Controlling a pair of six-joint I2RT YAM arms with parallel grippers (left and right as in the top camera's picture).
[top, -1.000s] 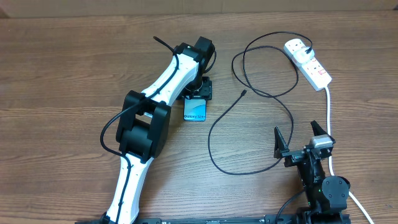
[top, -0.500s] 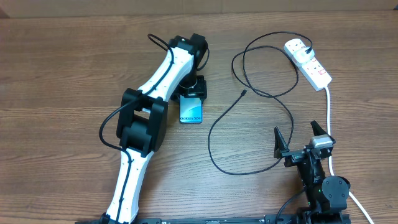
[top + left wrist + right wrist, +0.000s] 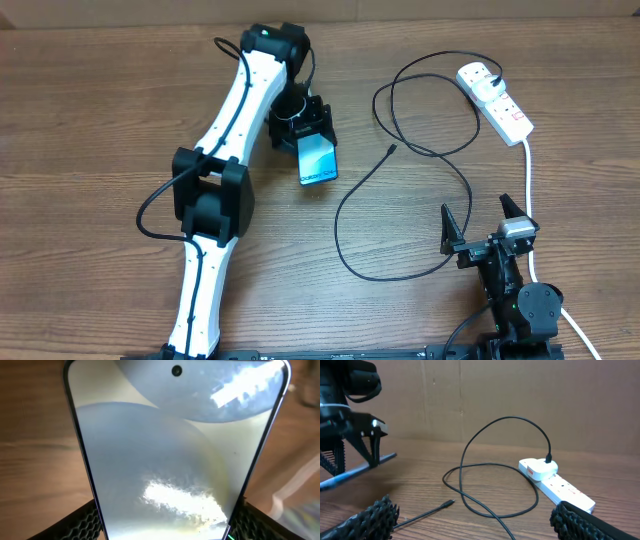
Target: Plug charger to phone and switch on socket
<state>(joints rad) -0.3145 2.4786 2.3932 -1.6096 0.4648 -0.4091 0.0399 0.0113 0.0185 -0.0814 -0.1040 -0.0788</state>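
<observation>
We see the phone [image 3: 318, 162], a slim glossy slab with a blue-white screen, lettering unreadable, clamped tilted in the left gripper [image 3: 306, 140] over the wood-grain table [image 3: 100, 120]. The right gripper [image 3: 482, 222] gapes near the thin black charger [image 3: 390, 152] and the white plastic socket [image 3: 497, 100].

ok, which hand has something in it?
The left hand, clamped on the slim dark-framed smartphone; the right hand stands open and empty.

Tilted phone [image 3: 318, 162] left of looped black charger [image 3: 390, 151], white socket [image 3: 495, 100]
</observation>
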